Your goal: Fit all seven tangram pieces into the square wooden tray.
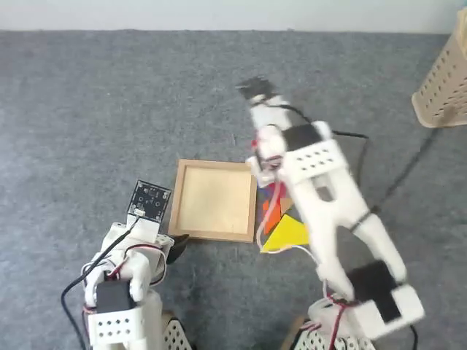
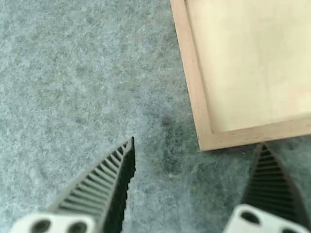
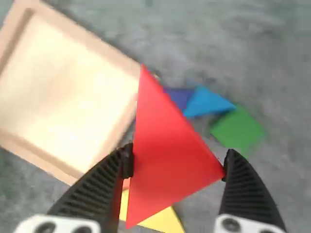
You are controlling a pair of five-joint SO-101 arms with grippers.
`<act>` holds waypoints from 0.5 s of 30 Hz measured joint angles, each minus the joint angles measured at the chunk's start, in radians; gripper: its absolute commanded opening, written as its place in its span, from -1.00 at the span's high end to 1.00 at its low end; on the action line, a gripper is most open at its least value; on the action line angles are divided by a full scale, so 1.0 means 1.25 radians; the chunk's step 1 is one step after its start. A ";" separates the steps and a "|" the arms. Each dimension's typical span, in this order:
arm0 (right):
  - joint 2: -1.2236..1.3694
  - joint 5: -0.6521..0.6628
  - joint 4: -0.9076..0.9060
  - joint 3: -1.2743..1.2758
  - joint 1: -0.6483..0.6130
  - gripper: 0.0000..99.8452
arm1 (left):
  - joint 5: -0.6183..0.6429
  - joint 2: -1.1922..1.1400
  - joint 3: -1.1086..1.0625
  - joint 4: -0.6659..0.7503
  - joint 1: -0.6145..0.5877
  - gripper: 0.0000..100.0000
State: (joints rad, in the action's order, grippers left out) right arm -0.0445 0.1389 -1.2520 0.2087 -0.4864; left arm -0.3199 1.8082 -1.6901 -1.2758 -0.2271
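Right wrist view: red triangle (image 3: 167,160), clamped edge to edge in right gripper (image 3: 177,158), hanging at the tray's right rim. Tray (image 1: 215,200), centre of high view, bare inside. Yellow piece (image 1: 288,235), blue piece (image 3: 206,102) and green piece (image 3: 238,128) on carpet (image 1: 87,109) just right of it. Left gripper (image 2: 197,144), spread and empty, by the tray's lower-left corner. Advice: clear the rim, square the short sides into a corner, lower flat, then release.
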 measured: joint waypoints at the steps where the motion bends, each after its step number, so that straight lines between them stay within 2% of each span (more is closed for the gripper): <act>1: 0.025 -0.005 0.000 -0.015 -0.026 0.59 | 0.000 0.000 0.000 0.000 0.000 0.29; 9: 0.190 -0.163 0.005 -0.097 -0.180 0.59 | 0.000 0.000 0.000 0.000 0.000 0.29; 15: 0.281 -0.354 0.012 -0.161 -0.244 0.58 | 0.000 0.000 0.000 0.000 0.000 0.29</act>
State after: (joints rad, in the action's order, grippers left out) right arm 0.3069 -0.3030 -1.2367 0.0077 -0.7917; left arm -0.3199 1.8082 -1.6901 -1.2758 -0.2271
